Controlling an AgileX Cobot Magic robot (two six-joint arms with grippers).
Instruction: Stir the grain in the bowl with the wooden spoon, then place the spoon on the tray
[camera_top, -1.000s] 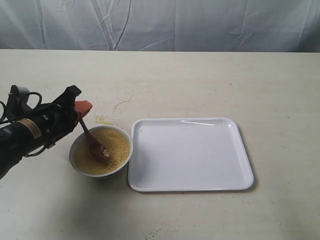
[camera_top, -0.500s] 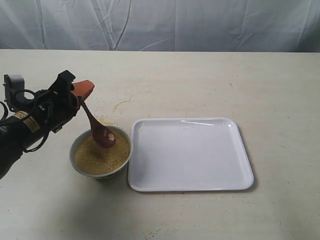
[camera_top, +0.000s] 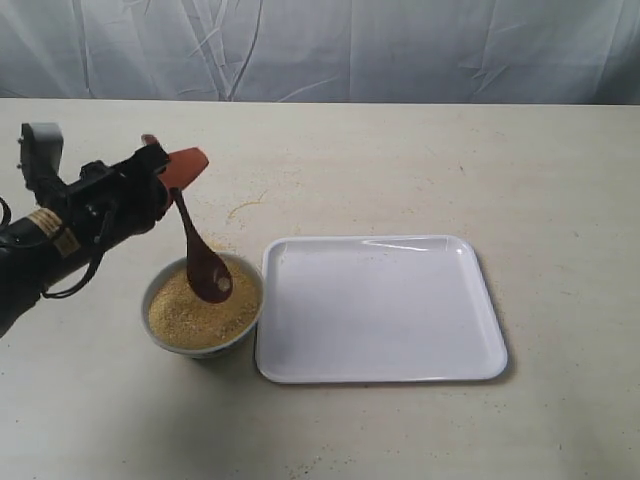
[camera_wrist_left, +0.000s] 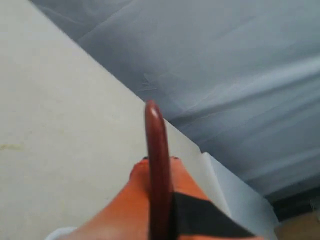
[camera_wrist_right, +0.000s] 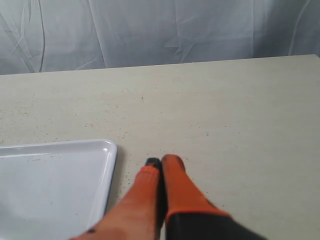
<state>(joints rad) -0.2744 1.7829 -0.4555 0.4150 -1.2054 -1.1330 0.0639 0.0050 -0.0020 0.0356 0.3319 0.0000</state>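
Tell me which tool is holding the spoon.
The left tool, shut on the spoon above the bowl. The right tool is shut and empty.

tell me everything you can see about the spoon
The spoon is dark reddish-brown and glossy, wood by its look, with a slim handle and an oval head. The left pincer grips the handle partway down. The spoon hangs steeply, head down, over the bowl and its grain. Whether the head touches the grain cannot be told.
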